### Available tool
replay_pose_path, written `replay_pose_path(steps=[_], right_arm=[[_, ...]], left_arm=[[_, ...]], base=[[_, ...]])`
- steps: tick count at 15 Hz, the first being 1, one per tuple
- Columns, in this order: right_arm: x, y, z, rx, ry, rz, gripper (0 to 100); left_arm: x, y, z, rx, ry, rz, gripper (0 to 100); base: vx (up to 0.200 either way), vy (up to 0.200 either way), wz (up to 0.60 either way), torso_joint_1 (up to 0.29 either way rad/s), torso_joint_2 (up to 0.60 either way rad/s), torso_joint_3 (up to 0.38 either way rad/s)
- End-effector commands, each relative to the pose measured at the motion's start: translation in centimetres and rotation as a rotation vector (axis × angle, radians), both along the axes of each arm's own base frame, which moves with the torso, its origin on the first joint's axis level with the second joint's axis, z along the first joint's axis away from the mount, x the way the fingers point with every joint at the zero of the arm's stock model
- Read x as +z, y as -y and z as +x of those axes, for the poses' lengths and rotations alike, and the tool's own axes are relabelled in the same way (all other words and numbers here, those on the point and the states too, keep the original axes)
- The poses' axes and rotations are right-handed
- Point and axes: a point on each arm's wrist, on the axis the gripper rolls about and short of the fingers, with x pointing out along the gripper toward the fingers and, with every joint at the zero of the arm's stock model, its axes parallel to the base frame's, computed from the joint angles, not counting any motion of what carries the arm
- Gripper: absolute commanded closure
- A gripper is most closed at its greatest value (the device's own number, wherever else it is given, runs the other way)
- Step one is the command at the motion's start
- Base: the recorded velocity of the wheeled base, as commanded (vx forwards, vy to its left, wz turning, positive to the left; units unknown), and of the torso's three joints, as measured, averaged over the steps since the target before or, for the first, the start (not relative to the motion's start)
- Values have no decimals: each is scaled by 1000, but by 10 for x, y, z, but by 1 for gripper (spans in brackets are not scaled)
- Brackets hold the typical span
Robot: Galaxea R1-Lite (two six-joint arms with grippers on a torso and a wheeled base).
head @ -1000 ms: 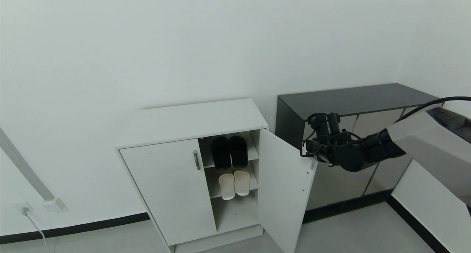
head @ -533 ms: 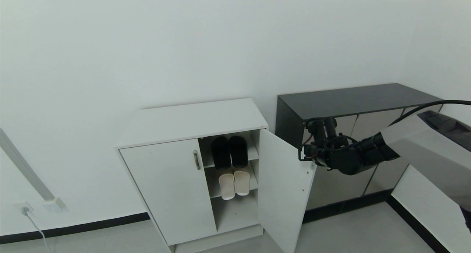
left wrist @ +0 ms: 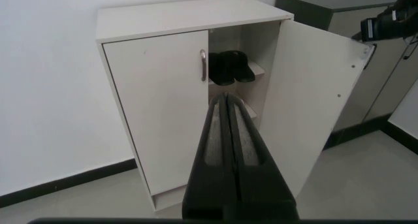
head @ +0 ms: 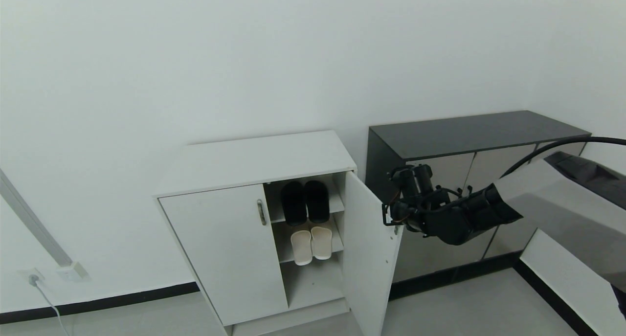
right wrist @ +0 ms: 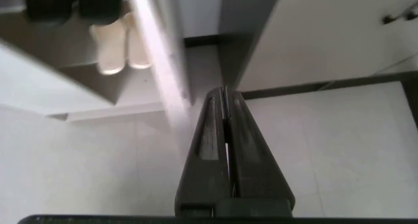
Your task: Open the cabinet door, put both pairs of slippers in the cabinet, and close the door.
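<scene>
R gripper [head: 387,214], fingers pinched empty, at flat white door [head: 367,257] edge; rounded black slippers [head: 305,201], cream slippers [head: 311,244] inside cabinet [head: 254,162].

A plain room in a home: a white cabinet [head: 254,218] with slippers on its shelves, a dark sideboard [head: 469,145], bare white wall [head: 293,57], a wall socket [head: 32,279].

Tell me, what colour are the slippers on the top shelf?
Black. The top-shelf slippers show best in the head view.
</scene>
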Motion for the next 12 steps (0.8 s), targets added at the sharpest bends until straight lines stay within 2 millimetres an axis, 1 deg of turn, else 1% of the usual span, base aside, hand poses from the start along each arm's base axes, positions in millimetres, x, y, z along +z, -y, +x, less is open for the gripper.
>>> replay_pose_path(steps=[1, 2, 3, 4, 5, 6, 7, 8, 9, 12], right_arm=[[12, -22, -23, 57, 8, 29, 100], [15, -31, -33, 85, 7, 30, 100], [16, -35, -37, 99, 7, 30, 100], [25, -44, -49, 132, 20, 42, 100], [30, -46, -53, 141, 28, 48, 100], [39, -51, -63, 164, 40, 57, 100], [43, -53, -72, 180, 46, 60, 100], [47, -52, -75, 186, 50, 60, 100], [53, -52, -85, 206, 58, 58, 100], [64, -47, -97, 228, 77, 56, 100]], left_arm=[[0, 0, 0, 0, 1, 0, 100], [0, 0, 0, 0, 1, 0, 100], [0, 0, 0, 0, 1, 0, 100], [0, 0, 0, 0, 0, 0, 100], [0, 0, 0, 0, 1, 0, 100], [0, 0, 0, 0, 1, 0, 100], [0, 0, 0, 0, 1, 0, 100], [0, 0, 0, 0, 1, 0, 100], [0, 0, 0, 0, 1, 0, 100], [0, 0, 0, 0, 1, -1, 100]], base=[[0, 0, 0, 0, 0, 0], [0, 0, 0, 0, 0, 0], [0, 0, 0, 0, 0, 0], [0, 0, 0, 0, 0, 0], [0, 0, 0, 0, 0, 0], [0, 0, 0, 0, 0, 0], [0, 0, 0, 0, 0, 0], [0, 0, 0, 0, 0, 0], [0, 0, 0, 0, 0, 0], [0, 0, 0, 0, 0, 0]])
